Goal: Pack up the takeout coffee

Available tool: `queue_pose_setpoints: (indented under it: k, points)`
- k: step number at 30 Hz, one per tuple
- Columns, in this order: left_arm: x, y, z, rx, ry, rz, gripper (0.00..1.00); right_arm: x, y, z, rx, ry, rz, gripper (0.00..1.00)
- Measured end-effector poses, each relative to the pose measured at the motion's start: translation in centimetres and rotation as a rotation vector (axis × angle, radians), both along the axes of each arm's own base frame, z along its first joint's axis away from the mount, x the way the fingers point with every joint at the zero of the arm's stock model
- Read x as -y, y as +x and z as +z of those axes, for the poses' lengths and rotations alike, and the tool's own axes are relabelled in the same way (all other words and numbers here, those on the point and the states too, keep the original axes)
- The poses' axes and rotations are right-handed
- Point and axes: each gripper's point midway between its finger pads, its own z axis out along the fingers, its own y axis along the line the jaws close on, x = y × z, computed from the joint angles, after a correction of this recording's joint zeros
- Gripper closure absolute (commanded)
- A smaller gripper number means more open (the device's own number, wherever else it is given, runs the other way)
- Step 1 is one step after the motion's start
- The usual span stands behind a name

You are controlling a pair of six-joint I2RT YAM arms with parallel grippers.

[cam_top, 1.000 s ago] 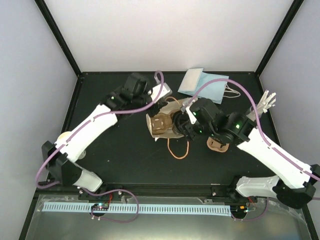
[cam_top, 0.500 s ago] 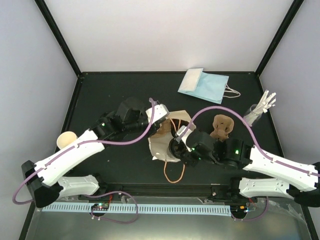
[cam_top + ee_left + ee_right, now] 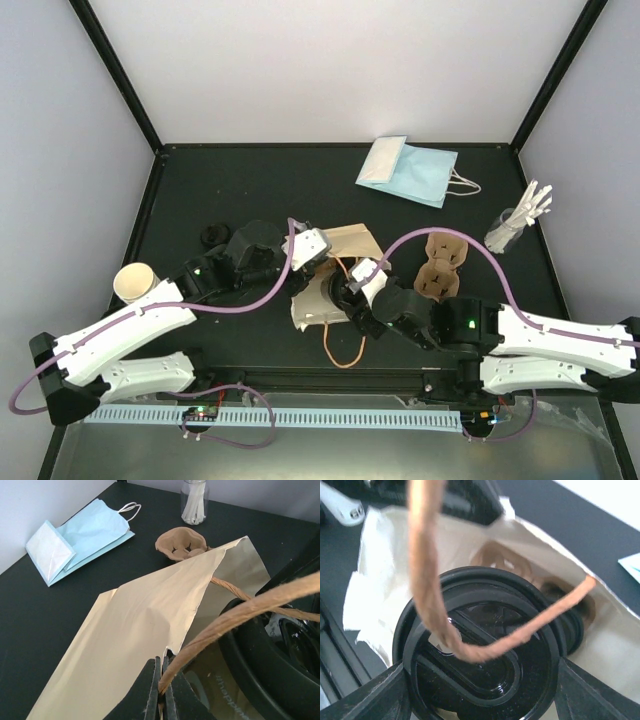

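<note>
Takeout coffee (image 3: pixel 485 680): black lid faces my right wrist camera and fills most of that view. The cup body under it is hidden. It sits at the open mouth of the tan bag (image 3: pixel 145 615), with pale bag wall around the lid on the left, top and right. I can't tell how deep it is. The bag's twisted paper handle (image 3: pixel 427 570) loops across the top of the lid and touches it.

My right hand (image 3: pixel 348 296) holds the coffee, with the jaws spread wide and one finger on each side of the lid. From above, this hand covers the cup at the bag's near opening.

My left hand (image 3: pixel 162 677) is pinched tight on the paper handle close to the bag's torn upper edge, fingers together with the cord coming out between them. That side of the bag is lifted, and the wall slopes up and away as a flat sheet.

The bag lies on the black table (image 3: pixel 220 190), roughly mid-table between my two arms.

Elsewhere on the table:
- The brown pulp cup carrier (image 3: pixel 440 265) is just right of the bag.
- The clear jar of white stirrers (image 3: pixel 515 222) is near the right wall.
- The light blue face mask (image 3: pixel 405 170) lies flat at the far side.
- The cream cup stack (image 3: pixel 135 283) is at the left edge beside my left arm.
</note>
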Motion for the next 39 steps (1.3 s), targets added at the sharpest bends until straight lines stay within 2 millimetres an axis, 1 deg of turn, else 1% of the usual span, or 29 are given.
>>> queue_pose_setpoints:
  k: [2,5,8,12,14,15,21,23,28,34,39]
  points:
    - [0.1,0.1,-0.1,-0.020,-0.007,0.014,0.98,-0.5,0.3,0.7,0.044,0.048,0.007,0.43]
    - [0.6,0.4,-0.1,-0.058,-0.015,0.030,0.98,-1.3,0.6,1.0,0.091,0.089,0.024,0.43]
    - [1.1,0.7,0.2,-0.081,-0.028,0.043,0.98,-1.9,0.7,0.5,0.122,0.101,0.039,0.43]
    - [1.1,0.7,0.3,-0.102,-0.043,0.057,0.99,-2.0,0.4,-0.3,0.153,0.117,0.050,0.43]
    - [1.1,0.7,0.3,-0.108,-0.046,0.059,0.98,-1.8,0.2,-1.0,0.167,0.123,0.058,0.40]
    - [1.1,0.7,0.3,-0.109,-0.047,0.059,0.99,-1.7,0.1,-0.9,0.170,0.128,0.061,0.38]
    - [1.2,0.5,0.4,-0.115,-0.051,0.046,0.98,-1.9,0.9,-1.7,0.212,0.076,0.030,0.37]
    - [1.3,0.3,0.3,-0.118,-0.049,0.038,0.98,-2.0,1.0,-1.9,0.231,0.051,0.039,0.36]
    - [0.9,-0.3,0.5,-0.122,-0.048,0.019,0.99,-2.5,0.7,-2.2,0.290,-0.002,0.122,0.35]
    - [0.1,-1.4,1.4,-0.105,-0.071,-0.010,0.99,-3.1,-0.5,-3.9,0.360,-0.118,0.299,0.38]
    - [-0.3,-2.5,1.1,-0.109,-0.072,-0.049,0.98,-3.5,-1.4,-4.8,0.421,-0.204,0.435,0.41]
